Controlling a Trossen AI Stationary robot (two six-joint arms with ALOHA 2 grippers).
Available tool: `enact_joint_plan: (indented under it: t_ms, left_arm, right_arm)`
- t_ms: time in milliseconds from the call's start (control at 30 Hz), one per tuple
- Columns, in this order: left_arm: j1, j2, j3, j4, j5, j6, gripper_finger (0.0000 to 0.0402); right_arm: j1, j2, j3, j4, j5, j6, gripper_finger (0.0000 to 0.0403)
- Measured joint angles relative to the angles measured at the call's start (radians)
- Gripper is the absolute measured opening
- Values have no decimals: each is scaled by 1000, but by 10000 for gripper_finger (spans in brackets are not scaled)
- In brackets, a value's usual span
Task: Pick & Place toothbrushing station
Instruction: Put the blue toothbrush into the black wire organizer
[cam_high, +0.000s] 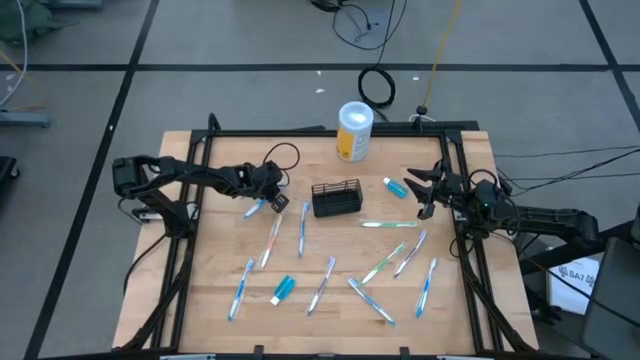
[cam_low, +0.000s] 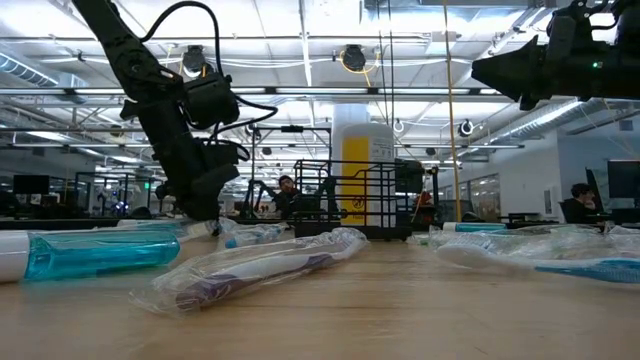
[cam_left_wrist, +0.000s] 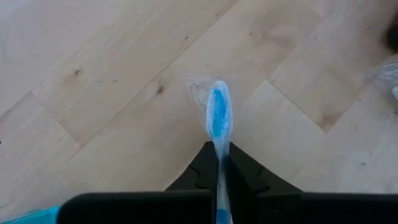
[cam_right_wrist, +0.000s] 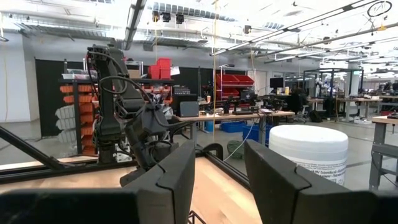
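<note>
High view, black mesh basket (cam_high: 336, 198) beside canister (cam_high: 354, 131), toothbrushes outside

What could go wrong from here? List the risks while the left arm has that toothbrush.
1. The left gripper pinches the wrapped blue toothbrush at one end only, so it may swing or slip out of the slick wrap.
2. The black wire basket is short; a long brush dropped in could tip back out.
3. The right gripper hangs open near the basket, so the arms might crowd each other there.

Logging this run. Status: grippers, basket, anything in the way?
Left gripper shut on wrapped blue toothbrush, left of basket. Right gripper open, raised, empty. Black wire-mesh basket mid-table, untouched. Nothing blocking.
</note>
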Motion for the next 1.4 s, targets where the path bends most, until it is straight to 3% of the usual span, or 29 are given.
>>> enact_joint_plan:
  t_ms: [167, 333, 567, 1100, 1400]
  left_arm:
    - [-4, -14, -1, 0, 12, -18, 21]
    - [-20, -78, -2, 17, 7, -26, 6]
    - [-50, -202, -2, 158, 8, -25, 15]
    - [-88, -249, 0, 735, 13, 99, 12]
    - [-88, -238, 0, 952, 113, 225, 16]
  right_arm:
    - [0, 0, 0, -8, 0, 0, 130]
    - [0, 0, 0, -8, 0, 6, 130]
    - [0, 0, 0, -8, 0, 7, 130]
    - [0, 0, 0, -5, 0, 7, 130]
    - [0, 0, 0, 1, 2, 6, 130]
